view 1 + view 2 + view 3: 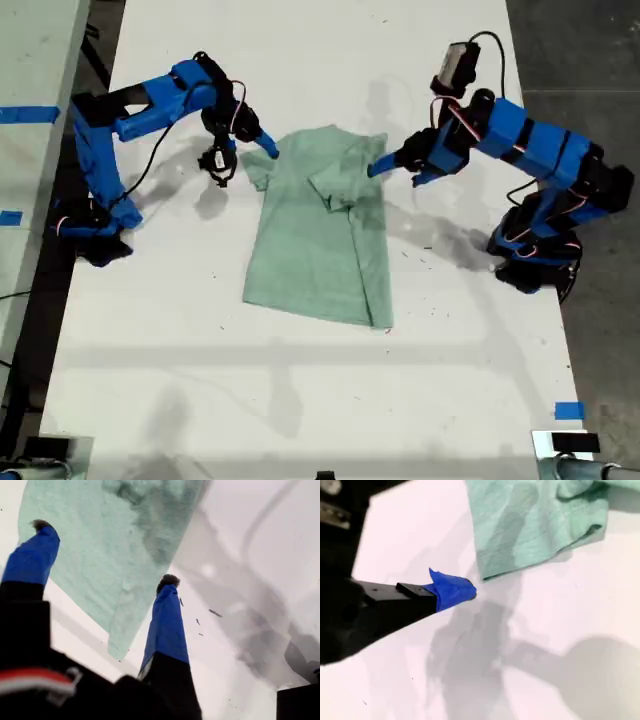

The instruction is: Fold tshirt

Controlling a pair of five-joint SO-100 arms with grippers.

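1. Two fingers of our first gripper point(105, 552) are spread wide, one over the tshirt point(100, 545) and one just off its edge over the table point(250, 605). Nothing is pinched.
2. Exterior view: that gripper point(378, 166) is at the folded flap on the tshirt's point(315, 240) right side.
3. Our second gripper point(270, 148): only one fingertip point(452, 590) shows, just beside the sleeve point(535, 535) and not touching it. We cannot tell if it's open or closed.
4. The tshirt lies flat mid-table. The exterior view's right side is already folded in and the left sleeve point(255, 168) is still out.
5. Step, as we judge it: between side folds, nothing held.
6. Next move likely calls for closing on the left sleeve and shoulder edge, then carrying it across. We'd need a low, clean pinch so that only that layer lifts and the first fold stays put.
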